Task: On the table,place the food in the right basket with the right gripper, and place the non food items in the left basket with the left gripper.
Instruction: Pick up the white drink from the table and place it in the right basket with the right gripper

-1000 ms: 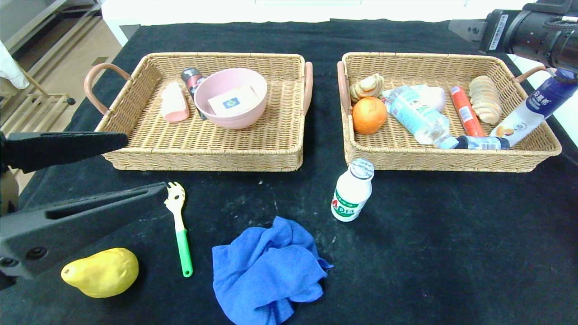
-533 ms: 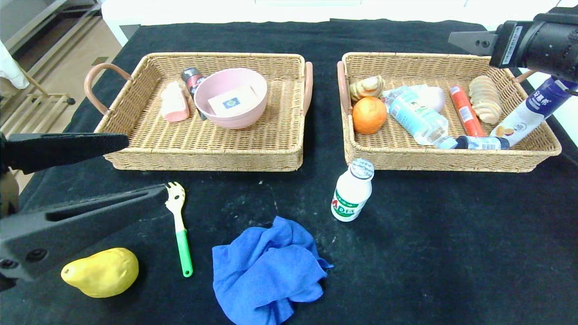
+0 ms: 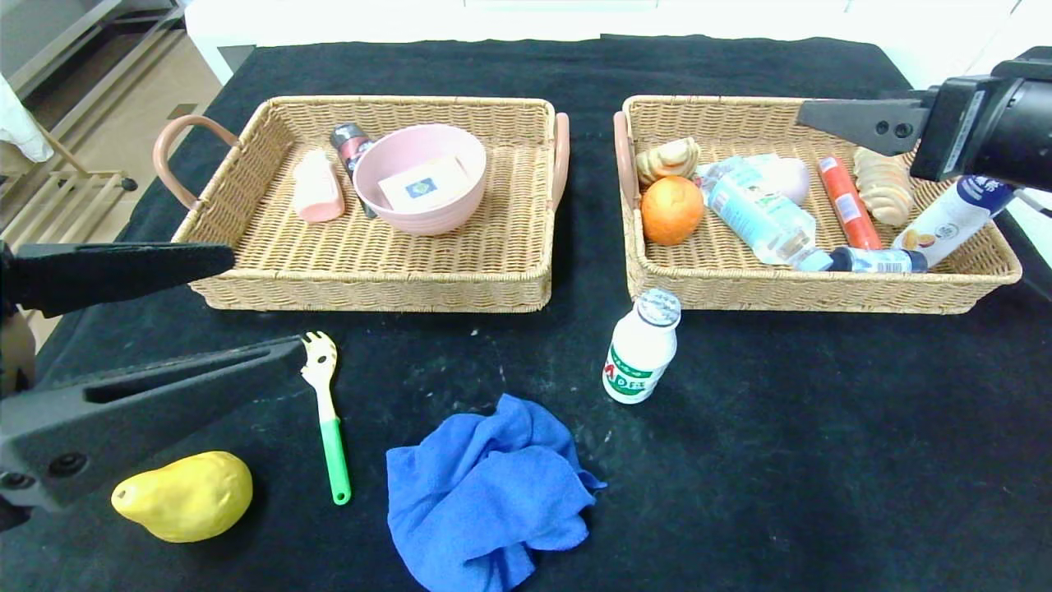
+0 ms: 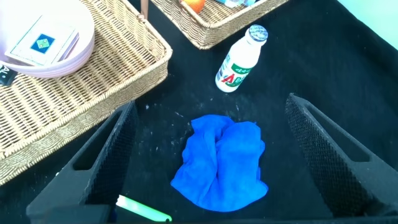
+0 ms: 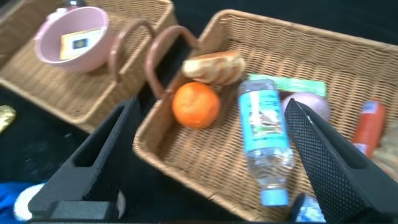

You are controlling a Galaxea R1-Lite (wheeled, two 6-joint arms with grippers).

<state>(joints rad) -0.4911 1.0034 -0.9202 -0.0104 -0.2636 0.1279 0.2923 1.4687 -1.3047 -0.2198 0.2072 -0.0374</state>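
The right gripper [image 3: 830, 123] hangs over the right basket [image 3: 822, 292] at two o'clock, its jaws wide open and holding nothing. The left gripper [image 3: 246, 304] waits at nine o'clock, jaws wide open too. On the table [image 3: 822, 460], the small bottle [image 3: 642, 349] stands near the middle, just before the right basket. The pear [image 3: 184, 496] lies at seven o'clock, beside the fork [image 3: 327, 413] and cloth [image 3: 486, 493].

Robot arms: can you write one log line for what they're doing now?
right gripper: open, above right basket | left gripper: open, above blue cloth | holding: nothing
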